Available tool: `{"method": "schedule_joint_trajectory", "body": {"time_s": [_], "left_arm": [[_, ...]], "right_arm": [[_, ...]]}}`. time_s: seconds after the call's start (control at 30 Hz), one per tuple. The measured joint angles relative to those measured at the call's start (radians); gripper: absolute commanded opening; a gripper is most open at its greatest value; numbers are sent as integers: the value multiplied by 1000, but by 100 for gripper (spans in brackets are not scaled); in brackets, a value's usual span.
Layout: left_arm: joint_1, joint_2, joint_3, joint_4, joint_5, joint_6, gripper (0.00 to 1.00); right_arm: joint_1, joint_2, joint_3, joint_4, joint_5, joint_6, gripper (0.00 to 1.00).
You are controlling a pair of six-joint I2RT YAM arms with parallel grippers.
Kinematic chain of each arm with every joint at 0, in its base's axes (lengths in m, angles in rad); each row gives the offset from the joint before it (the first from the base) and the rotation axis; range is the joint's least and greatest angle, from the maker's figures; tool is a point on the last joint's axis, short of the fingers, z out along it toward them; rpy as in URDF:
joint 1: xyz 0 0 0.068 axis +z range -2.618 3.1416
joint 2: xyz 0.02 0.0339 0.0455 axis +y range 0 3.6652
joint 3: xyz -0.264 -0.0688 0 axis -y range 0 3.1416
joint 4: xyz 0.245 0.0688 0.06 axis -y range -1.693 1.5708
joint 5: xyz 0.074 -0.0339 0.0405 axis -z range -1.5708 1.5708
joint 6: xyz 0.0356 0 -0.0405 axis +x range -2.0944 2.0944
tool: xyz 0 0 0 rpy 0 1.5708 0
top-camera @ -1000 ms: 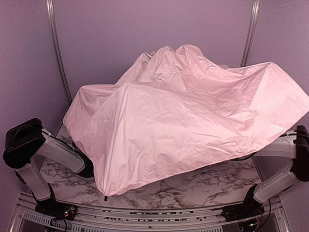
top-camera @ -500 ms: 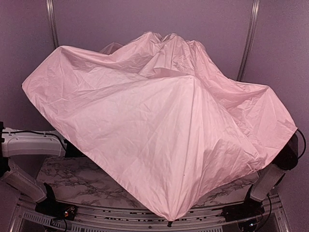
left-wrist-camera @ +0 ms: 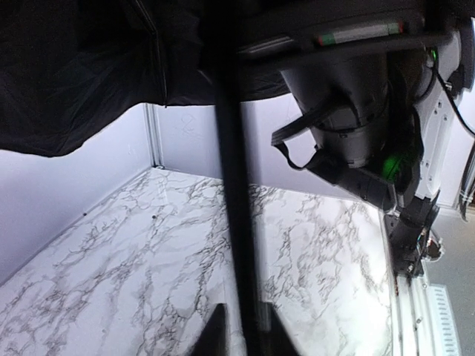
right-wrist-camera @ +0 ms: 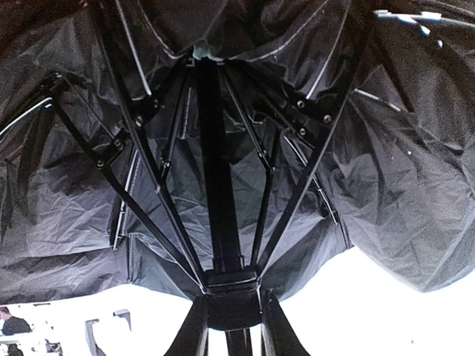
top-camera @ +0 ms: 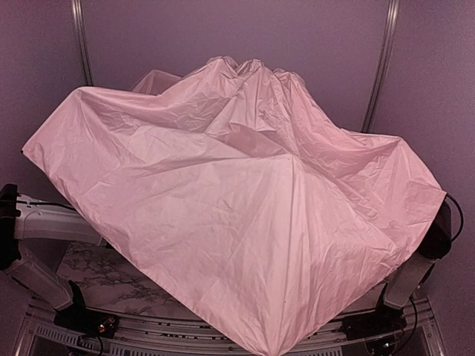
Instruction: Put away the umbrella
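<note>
The umbrella [top-camera: 245,215] is spread open, and its pale pink canopy covers most of the table in the top view, hiding both grippers there. In the left wrist view its thin black shaft [left-wrist-camera: 234,185] runs down between my left gripper's [left-wrist-camera: 243,326] fingers, which press it on both sides. Black lining [left-wrist-camera: 74,67] hangs overhead. In the right wrist view my right gripper [right-wrist-camera: 233,322] is shut on the black runner [right-wrist-camera: 231,289] at the base of the ribs [right-wrist-camera: 141,185], looking up into the canopy.
The marble table [top-camera: 96,278] shows only at the front left under the canopy's edge. My left arm [top-camera: 44,222] and right arm [top-camera: 434,237] stick out at the sides. Purple walls with metal rails [top-camera: 80,44] close in the back. The right arm's wrist [left-wrist-camera: 349,133] hangs close to the shaft.
The canopy has spread wider, swinging left and toward the front, with its near tip now past the table's front edge. My left forearm has lifted to level at the far left.
</note>
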Motion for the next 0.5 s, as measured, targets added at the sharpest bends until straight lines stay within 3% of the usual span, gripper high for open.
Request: {"method": "schedule_joint_trajectory", "body": {"time_s": [0.23,0.5], "left_arm": [[-3,-8,-19,8,-23,-27,0],[-4,-26,-20,-24,-61,-23,0]], "right_arm": [[-3,-32,-44,-6,10,-73,0],[-18,-170,-53,-338,-27,-273,1]]}}
